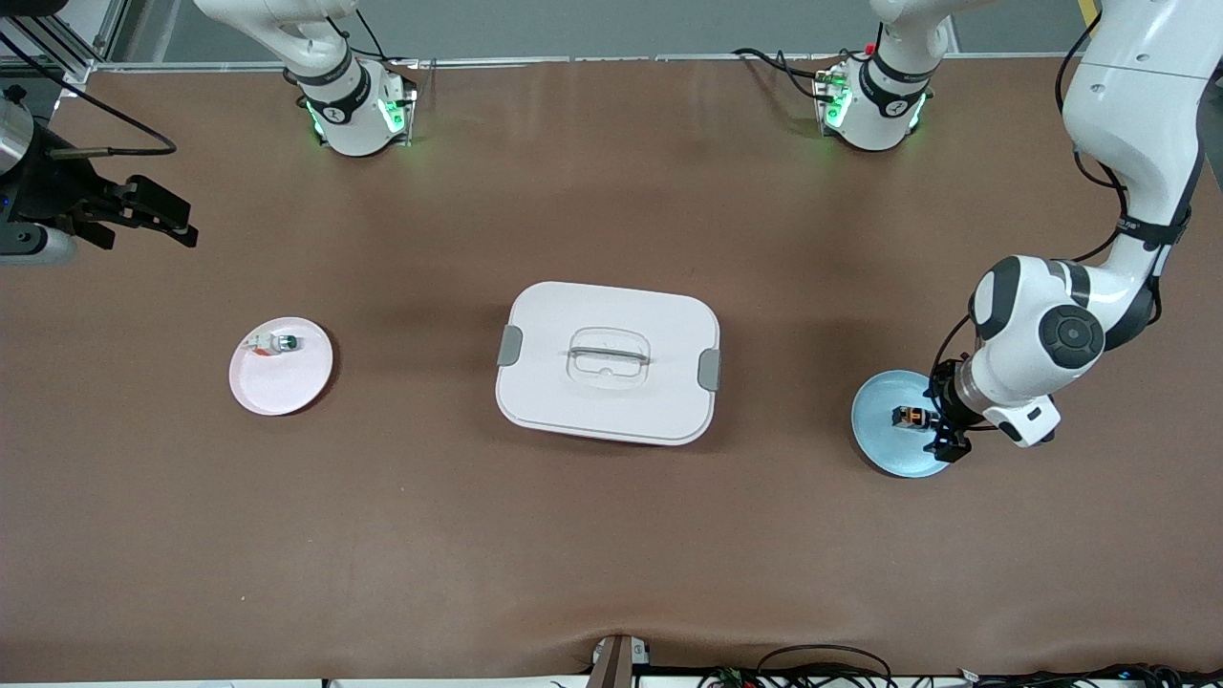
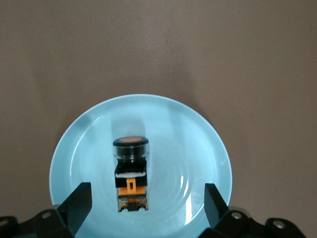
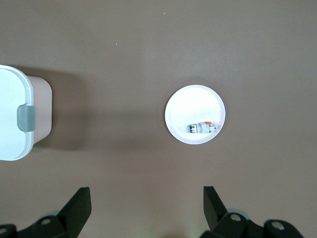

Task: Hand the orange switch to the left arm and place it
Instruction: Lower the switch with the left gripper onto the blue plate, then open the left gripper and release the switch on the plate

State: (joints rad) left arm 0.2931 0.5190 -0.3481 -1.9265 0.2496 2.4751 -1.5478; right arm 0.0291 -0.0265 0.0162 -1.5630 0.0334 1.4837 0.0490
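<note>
The orange switch (image 1: 910,417) lies on its side on a blue plate (image 1: 877,435) at the left arm's end of the table. In the left wrist view its round orange cap and black body (image 2: 131,168) point toward the top of the picture. My left gripper (image 1: 941,432) (image 2: 147,201) is low over the plate and open, one finger on each side of the switch without touching it. The white box (image 1: 609,361) stands mid-table with its lid on. My right gripper (image 1: 177,222) (image 3: 147,203) hangs open and empty over bare table at the right arm's end.
A pink plate (image 1: 287,382) (image 3: 183,106) toward the right arm's end holds a small clear switch with a green cap (image 1: 274,344) (image 3: 203,128). The box's grey latch (image 3: 26,118) shows in the right wrist view. Cables lie along the table's near edge.
</note>
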